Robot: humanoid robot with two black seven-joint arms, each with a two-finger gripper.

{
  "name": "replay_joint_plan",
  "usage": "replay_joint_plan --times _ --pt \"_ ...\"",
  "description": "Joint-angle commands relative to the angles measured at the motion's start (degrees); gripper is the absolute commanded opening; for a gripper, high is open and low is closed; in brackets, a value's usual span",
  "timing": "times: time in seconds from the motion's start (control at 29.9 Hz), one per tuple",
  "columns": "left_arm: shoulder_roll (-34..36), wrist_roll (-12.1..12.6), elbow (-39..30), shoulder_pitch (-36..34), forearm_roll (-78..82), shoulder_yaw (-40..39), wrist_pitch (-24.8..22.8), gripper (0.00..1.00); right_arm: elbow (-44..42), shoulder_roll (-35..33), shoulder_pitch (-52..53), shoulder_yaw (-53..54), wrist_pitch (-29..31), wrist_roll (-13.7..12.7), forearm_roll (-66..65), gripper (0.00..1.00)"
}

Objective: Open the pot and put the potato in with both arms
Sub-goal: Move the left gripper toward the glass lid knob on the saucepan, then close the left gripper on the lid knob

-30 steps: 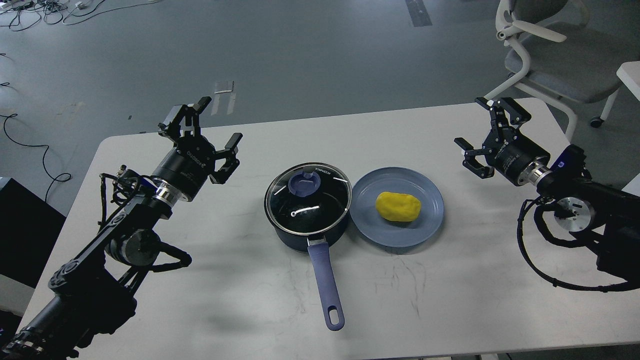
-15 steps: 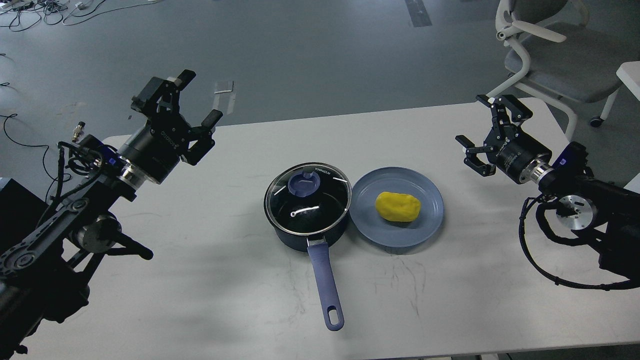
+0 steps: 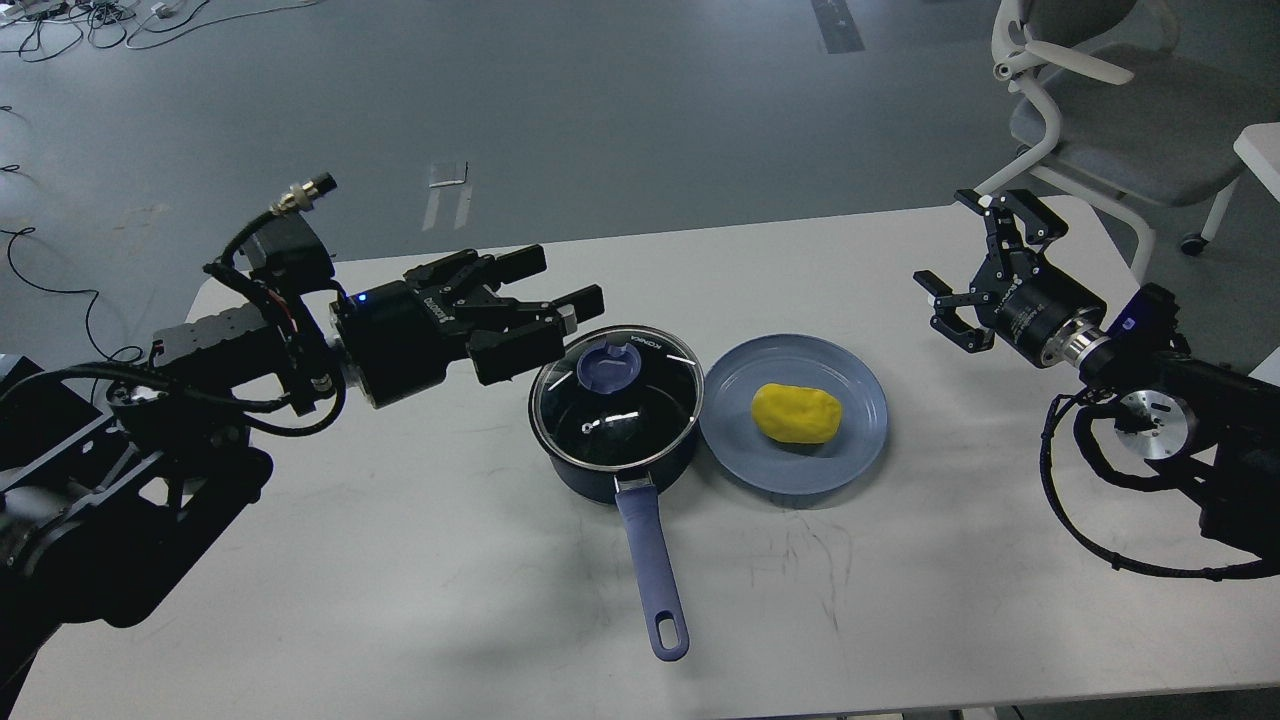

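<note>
Since half a sec ago: left gripper (image 3: 560,282) swung up and right from far left, now lying roughly level w/ fingers pointing right, tips just left of pot lid (image 3: 615,396), above its far-left rim. Right gripper (image 3: 975,250), pot, plate, potato all unchanged.

Left gripper: fingers spread wide, nothing between them. One finger (image 3: 522,262) on far side, the other (image 3: 583,299) nearer the lid rim. Contact w/ lid can't be told from this angle. Blue light lit on wrist housing.

Right gripper: out at right side of table, well apart from plate (image 3: 860,420), fingers spread open, empty.

Pot (image 3: 600,478): dark saucepan, mid-table, glass lid seated on top, closed. Blue-grey knob (image 3: 609,367) sits toward far side of lid. Blue handle (image 3: 652,575) runs toward near edge, hang-loop at its end.

Potato (image 3: 796,413): yellow, lying on blue-grey plate, roughly centred. Plate just right of pot, rims touching or nearly so, can't tell which.

Table (image 3: 400,560): white, scuffed w/ dark marks nr pot handle and below plate. Pale office chair (image 3: 1090,110) on floor beyond far-right corner. Cables (image 3: 60,20) on floor, far left.
</note>
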Motion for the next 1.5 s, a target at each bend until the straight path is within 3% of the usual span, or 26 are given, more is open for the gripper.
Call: replay_joint_plan --times 0.0,0.13,0.4,1.47 --pt "-0.59 -0.28 2.05 0.02 8.36 3.14 1.5 0.98 -0.09 0.0 0.15 0.0 0.0 0.0 -0.06 1.0" --pt "-3.91 -0.28 7.92 -0.33 11.73 4.29 1.5 0.98 -1.05 0.35 0.15 0.0 0.0 0.0 -0.06 1.0" --pt "-7.79 -0.28 13.12 -0.68 11.73 5.6 1.5 0.98 -1.58 0.17 0.15 0.0 0.0 0.0 -0.06 1.0" --pt "-13.51 -0.28 19.72 -1.3 11.73 7.89 1.76 0.98 -1.58 0.26 -0.47 0.0 0.0 0.0 -0.06 1.0"
